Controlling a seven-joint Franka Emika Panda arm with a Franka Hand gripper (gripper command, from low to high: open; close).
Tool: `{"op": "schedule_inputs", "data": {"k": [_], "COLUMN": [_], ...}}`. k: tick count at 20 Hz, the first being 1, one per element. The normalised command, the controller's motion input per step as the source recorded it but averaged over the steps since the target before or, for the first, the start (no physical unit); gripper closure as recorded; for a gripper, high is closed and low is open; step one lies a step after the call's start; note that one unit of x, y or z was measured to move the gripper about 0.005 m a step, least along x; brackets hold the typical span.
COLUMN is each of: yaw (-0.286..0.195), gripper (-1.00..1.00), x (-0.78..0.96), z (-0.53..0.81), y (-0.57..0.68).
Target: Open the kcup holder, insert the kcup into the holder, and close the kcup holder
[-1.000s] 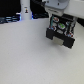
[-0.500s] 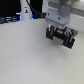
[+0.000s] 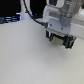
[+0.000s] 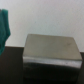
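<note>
In the wrist view a dark grey box-shaped unit, the kcup holder, stands on the white table with its flat top and one long edge showing; no drawer slots or handle show. A blurred teal-green shape sits at the picture's edge; I cannot tell whether it is the kcup. In the exterior view my gripper hangs over the white table at the exterior view's upper right, its fingers apart and the holder's block between them. The holder shows in the exterior view, under the gripper.
The white table fills most of the exterior view. Dark and blue objects stand at the far edge on the exterior view's left. A black cable runs to the arm.
The gripper has moved down onto the holder at the exterior view's upper right. Nothing was taken hold of.
</note>
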Motion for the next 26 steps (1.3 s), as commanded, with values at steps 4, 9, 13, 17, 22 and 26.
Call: {"op": "schedule_inputs", "data": {"k": [4, 9, 13, 17, 22, 26], "yaw": [0.19, 0.159, 0.148, 0.125, 0.084, 0.06], "gripper": [-1.0, -1.0, -1.0, -1.0, -1.0, -1.0], "x": [-0.17, -0.36, -0.45, -0.45, -0.42, -0.4], "z": [-0.15, -0.02, -0.04, -0.01, 0.03, 0.05], "y": [0.28, 0.33, 0.32, 0.38, 0.56, 0.64]}}
